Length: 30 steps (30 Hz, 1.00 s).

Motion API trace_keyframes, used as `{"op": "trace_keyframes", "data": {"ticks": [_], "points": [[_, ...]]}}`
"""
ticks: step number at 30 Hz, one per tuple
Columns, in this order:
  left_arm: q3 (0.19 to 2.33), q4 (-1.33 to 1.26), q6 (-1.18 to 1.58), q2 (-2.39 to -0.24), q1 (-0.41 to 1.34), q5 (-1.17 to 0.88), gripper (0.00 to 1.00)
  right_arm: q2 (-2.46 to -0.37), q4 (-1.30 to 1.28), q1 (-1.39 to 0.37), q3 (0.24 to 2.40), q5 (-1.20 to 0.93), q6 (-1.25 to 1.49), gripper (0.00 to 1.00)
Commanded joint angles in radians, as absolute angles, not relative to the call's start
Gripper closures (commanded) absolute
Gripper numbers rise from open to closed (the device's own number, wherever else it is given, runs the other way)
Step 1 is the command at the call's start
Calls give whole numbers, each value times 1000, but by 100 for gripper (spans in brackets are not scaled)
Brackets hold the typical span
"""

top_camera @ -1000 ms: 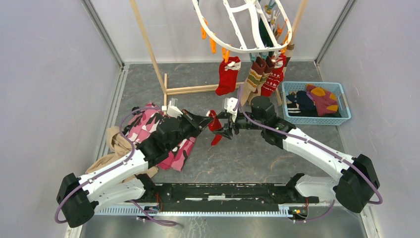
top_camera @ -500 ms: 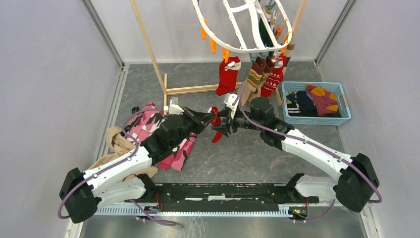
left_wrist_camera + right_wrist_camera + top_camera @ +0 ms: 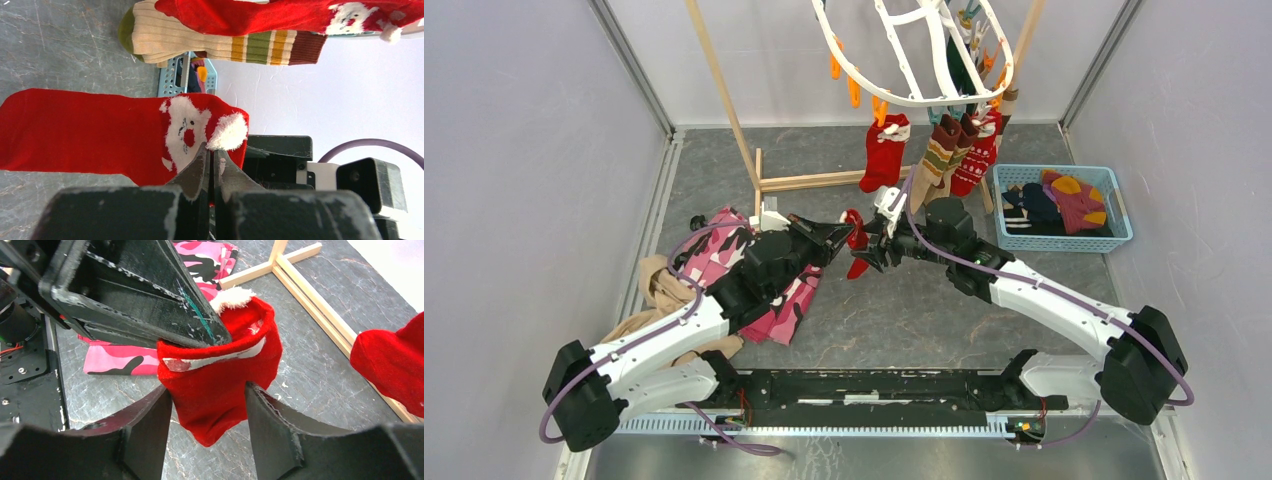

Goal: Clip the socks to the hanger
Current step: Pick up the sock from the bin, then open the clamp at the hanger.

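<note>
Dangling from which hand, that red Santa sock (image 3: 90, 130)? (desk)

The left hand (image 3: 211, 155), centre of the overhead frame, clenched on the cuff just under the white pompom. The sock's length drops from that pinch toward the table (image 3: 924, 310). (photographer)

And the right hand (image 3: 207, 390)? (desk)

Released, fingers spread to either side of the sock just below its cuff, low in its own wrist view. The sock sits between them; whether a pad touches the fabric I cannot tell. (photographer)

Where is the hanger (image 3: 904, 99) from there? (desk)

Upper centre of the overhead frame, above and beyond both hands, with clipped socks (image 3: 884, 152) along its lower-right rim and more lying in the blue basket (image 3: 1064, 240) at right. The right arm looks the nearer to that rim. Since the sock runs top to bottom, my reading is that the cuff end must go up to a clip first, so whichever hand has the cuff leads. (photographer)
</note>
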<state>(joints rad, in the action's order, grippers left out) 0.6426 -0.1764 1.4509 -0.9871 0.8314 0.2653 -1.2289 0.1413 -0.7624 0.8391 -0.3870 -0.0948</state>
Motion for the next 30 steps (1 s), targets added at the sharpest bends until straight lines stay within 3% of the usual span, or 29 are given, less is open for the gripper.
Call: {"op": "trace_keyframes", "data": {"ticks": [1,5,9,10,13,19,25,30], "points": [[683,-233,1500,-966,831,304,98,-1234,169,-772,834,-352,-101,42],[682,-235,1502,-969,831,302,98,-1218,173,-773,837,-360,-117,61],[677,-235,1500,-966,831,312,98,-1202,154,-771,851,-363,-148,96],[675,-235,1498,-963,831,316,98,-1197,148,-771,856,-367,-153,100],[675,-234,1467,-952,831,332,96,-1190,140,-769,859,-398,-158,100],[714,-123,1219,-873,830,379,55,-1181,141,-732,859,-502,-153,100],[722,-10,848,-752,830,422,34,-1175,115,-702,884,-558,-179,100],[706,-98,451,-684,828,325,12,-1185,69,-690,935,-594,-198,100]]}}
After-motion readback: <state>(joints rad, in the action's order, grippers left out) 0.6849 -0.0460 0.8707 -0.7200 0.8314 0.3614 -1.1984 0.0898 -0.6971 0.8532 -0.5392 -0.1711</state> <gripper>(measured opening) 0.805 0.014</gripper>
